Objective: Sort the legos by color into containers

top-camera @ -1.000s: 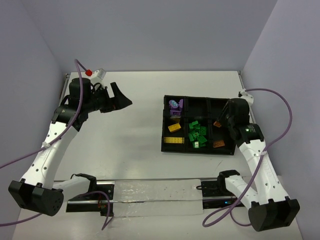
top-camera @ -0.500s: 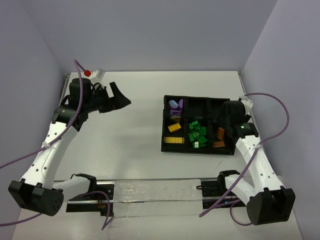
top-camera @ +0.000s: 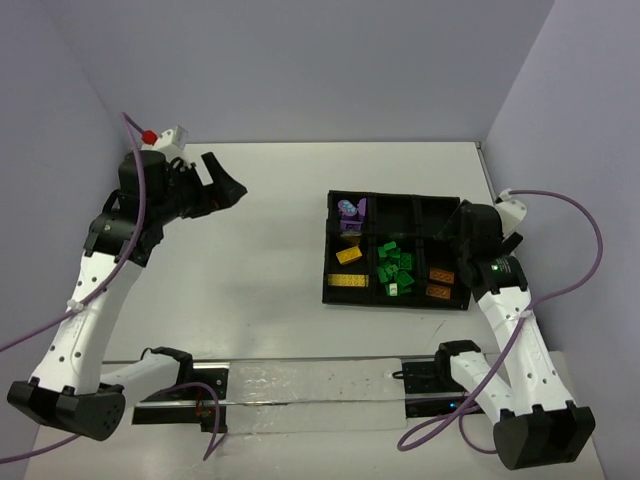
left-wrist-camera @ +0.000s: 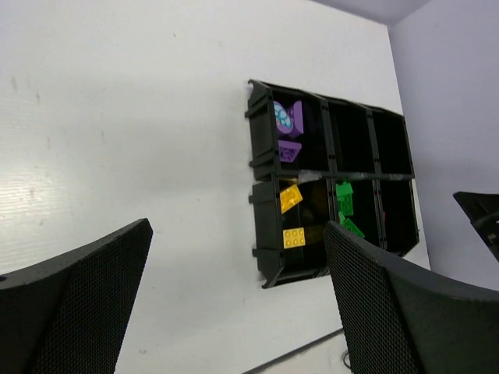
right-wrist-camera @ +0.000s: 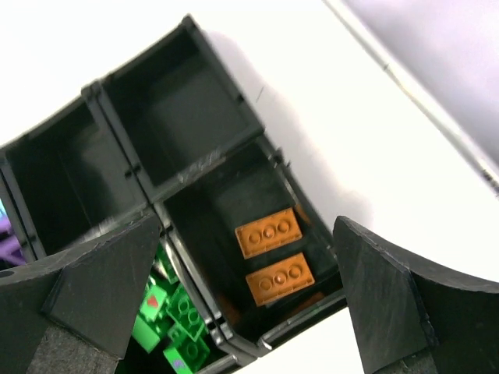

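The black tray [top-camera: 326, 262] of containers lies right of the table's centre. Purple legos [top-camera: 349, 212] fill its far-left container, yellow legos [top-camera: 348, 268] the near-left, and green legos [top-camera: 393, 266] the near-middle. Two orange legos [right-wrist-camera: 269, 231] [right-wrist-camera: 279, 277] lie flat side by side in the near-right container. My right gripper [right-wrist-camera: 246, 234] hovers open above them, holding nothing. My left gripper [top-camera: 234, 190] hangs open and empty over the bare table at the far left, well away from the tray [left-wrist-camera: 261, 212]. The other two far containers [right-wrist-camera: 179, 109] hold nothing.
White table [top-camera: 270, 240] enclosed by pale walls at the back and sides. A metal rail [top-camera: 300, 385] with the arm bases runs along the near edge. Purple cables [top-camera: 585, 260] loop beside each arm. The table's right edge [right-wrist-camera: 405, 78] is close to the tray.
My right gripper has opened and let go of an orange lego, which now lies in the near-right container, and has drawn back. The left arm has shifted slightly left and back.
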Action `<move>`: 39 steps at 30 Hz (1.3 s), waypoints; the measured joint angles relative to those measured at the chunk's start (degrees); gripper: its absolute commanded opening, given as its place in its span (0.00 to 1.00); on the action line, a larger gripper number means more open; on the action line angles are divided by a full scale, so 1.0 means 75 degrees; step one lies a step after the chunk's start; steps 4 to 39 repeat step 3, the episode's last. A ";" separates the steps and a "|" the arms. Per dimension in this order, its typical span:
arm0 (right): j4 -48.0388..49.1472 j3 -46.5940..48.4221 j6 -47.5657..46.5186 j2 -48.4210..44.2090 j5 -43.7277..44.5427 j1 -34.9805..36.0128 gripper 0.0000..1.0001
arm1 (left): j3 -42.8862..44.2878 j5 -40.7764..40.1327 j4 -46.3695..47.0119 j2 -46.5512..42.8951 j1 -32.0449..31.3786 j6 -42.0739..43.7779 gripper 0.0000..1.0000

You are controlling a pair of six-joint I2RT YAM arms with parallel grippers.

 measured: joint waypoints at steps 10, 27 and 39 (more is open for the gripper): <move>-0.0071 0.0144 0.0069 -0.0021 0.0295 0.0000 1.00 | 0.0164 -0.0296 -0.0077 -0.0098 0.0000 0.0006 0.99; -0.0071 0.0144 0.0069 -0.0021 0.0295 0.0000 1.00 | 0.0164 -0.0296 -0.0077 -0.0098 0.0000 0.0006 0.99; -0.0071 0.0144 0.0069 -0.0021 0.0295 0.0000 1.00 | 0.0164 -0.0296 -0.0077 -0.0098 0.0000 0.0006 0.99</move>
